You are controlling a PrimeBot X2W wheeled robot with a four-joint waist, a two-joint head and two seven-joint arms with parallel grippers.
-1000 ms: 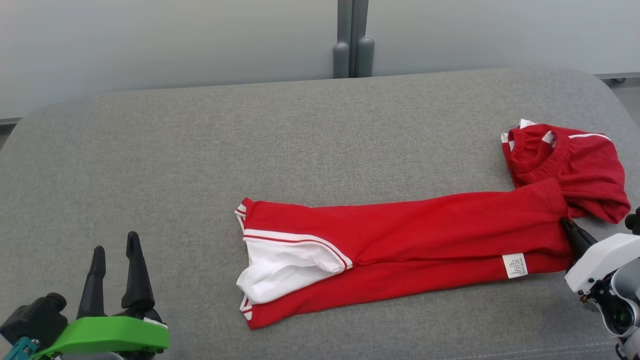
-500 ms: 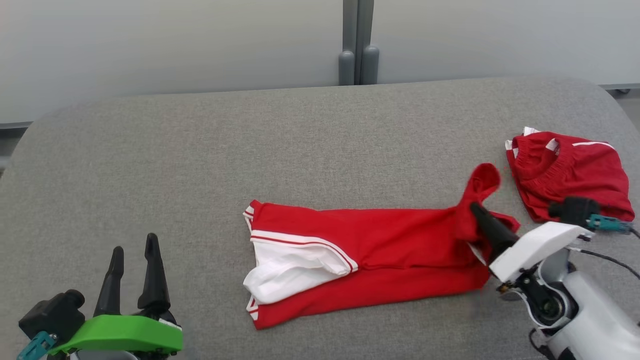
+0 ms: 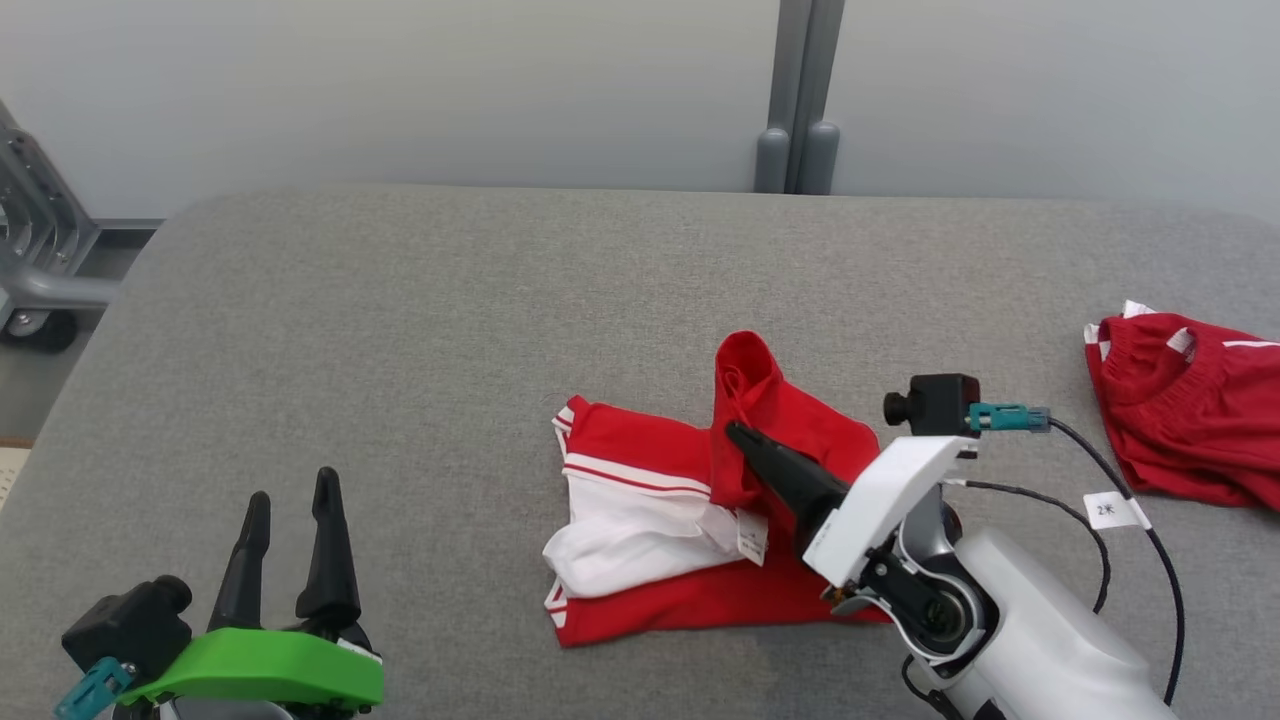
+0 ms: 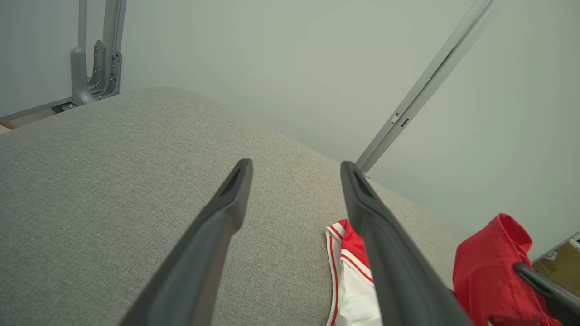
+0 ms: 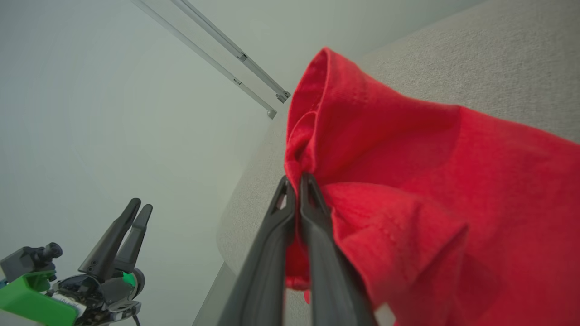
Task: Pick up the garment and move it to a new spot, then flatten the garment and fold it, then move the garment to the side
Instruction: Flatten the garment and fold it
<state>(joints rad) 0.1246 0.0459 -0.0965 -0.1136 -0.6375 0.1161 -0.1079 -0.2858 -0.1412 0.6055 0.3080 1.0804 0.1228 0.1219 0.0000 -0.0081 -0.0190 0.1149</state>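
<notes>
- The right gripper (image 3: pixel 733 430) is pinched closed on one end of the red garment with white trim (image 3: pixel 680 600). It holds that end raised as a bunched peak just above centre in the head view.
- A second ago this garment lay stretched out as a long strip, with the pinched end at the far right beside the red shorts (image 3: pixel 1190 410). That end has now been carried left over the garment's other half, so the cloth is doubled and much shorter.
- The head camera has also turned, so the whole picture has shifted.
- The garment's left end, with its white panel, lies flat on the grey padded table (image 3: pixel 400 330), below centre.
- In the right wrist view the fingertips (image 5: pixel 302 181) press together on a fold of the red cloth (image 5: pixel 408 158).
- The left gripper (image 3: pixel 292 487) stays at the lower left, fingers spread wide, holding nothing and well apart from the garment.
- Bare grey surface stretches across the left half and along the top, up to the table's rounded far edge.
- A wide gap lies between the garment and the red shorts at the right edge.
</notes>
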